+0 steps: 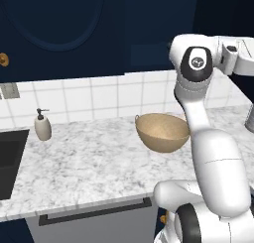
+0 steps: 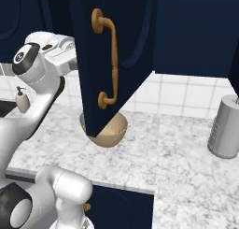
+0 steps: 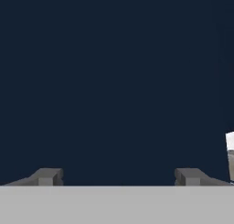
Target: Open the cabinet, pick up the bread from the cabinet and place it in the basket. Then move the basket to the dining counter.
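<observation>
1. Black sink basin (image 1: 10,160) is sunk in the white-grey marble worktop (image 1: 94,162), far left of the gripper and below it.
2. Small white soap pump bottle with a dark nozzle (image 1: 42,125) stands upright on the marble just right of the sink, against the white square-tiled wall (image 1: 99,98).
3. Navy wall door with a round brass knob (image 1: 3,59) hangs above the sink side, shut.
4. Round tan speckled bowl-shaped basket (image 1: 162,132) sits on the marble below the arm; a small loop shows at its left rim. In the right base view the swung-out door covers its upper part. Inside looks bare from the left base view.
5. Dark navy wall cabinet door with arched panel (image 2: 116,60) stands swung open, edge toward the camera, its long curved brass bar handle (image 2: 111,60) facing out. The cabinet is open.
6. Gripper (image 3: 119,176): 2 grey finger tips (image 3: 48,176) set wide apart, nothing between them, facing a flat dark navy surface close ahead. It grips nothing.
7. Bread: cannot tell where it is, not made out in any view.
8. Grey ribbed cylinder canister (image 2: 225,125) stands upright on the marble, far right of the gripper, well apart from the basket.
</observation>
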Tool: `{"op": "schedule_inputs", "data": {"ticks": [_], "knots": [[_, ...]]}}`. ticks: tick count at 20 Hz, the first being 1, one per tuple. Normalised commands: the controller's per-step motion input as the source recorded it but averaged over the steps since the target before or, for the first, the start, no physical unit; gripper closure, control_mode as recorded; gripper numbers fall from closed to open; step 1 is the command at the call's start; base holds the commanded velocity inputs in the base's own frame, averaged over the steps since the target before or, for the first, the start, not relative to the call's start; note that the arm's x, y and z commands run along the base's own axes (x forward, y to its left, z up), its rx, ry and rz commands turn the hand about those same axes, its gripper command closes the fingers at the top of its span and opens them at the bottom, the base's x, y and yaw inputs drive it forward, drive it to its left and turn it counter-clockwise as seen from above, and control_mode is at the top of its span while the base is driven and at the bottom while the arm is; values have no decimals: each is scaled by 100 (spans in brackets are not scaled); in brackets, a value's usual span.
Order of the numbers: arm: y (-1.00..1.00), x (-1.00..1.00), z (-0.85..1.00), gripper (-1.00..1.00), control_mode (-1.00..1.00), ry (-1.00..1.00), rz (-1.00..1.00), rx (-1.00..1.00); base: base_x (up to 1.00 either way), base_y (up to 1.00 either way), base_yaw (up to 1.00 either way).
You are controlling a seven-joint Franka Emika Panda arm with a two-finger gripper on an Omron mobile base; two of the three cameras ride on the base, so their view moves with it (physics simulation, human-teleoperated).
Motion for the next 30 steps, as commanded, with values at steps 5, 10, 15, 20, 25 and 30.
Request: {"op": "schedule_inputs", "data": {"ticks": [5, 10, 15, 20, 25, 30], "knots": [[-52, 26, -2, -100, -100, 0, 22, 10, 0, 0, 0], [-36, 31, -2, -100, -100, 0, 18, 5, 0, 0, 0], [-27, 18, -6, -100, -100, 0, 17, 3, 0, 0, 0], [46, -1, -2, -100, -100, 0, 9, 0, 0, 0, 0], [69, -2, 0, -100, -100, 2, 27, 6, 0, 0, 0], [52, 0, 0, -100, -100, 10, 32, 11, 0, 0, 0]]}}
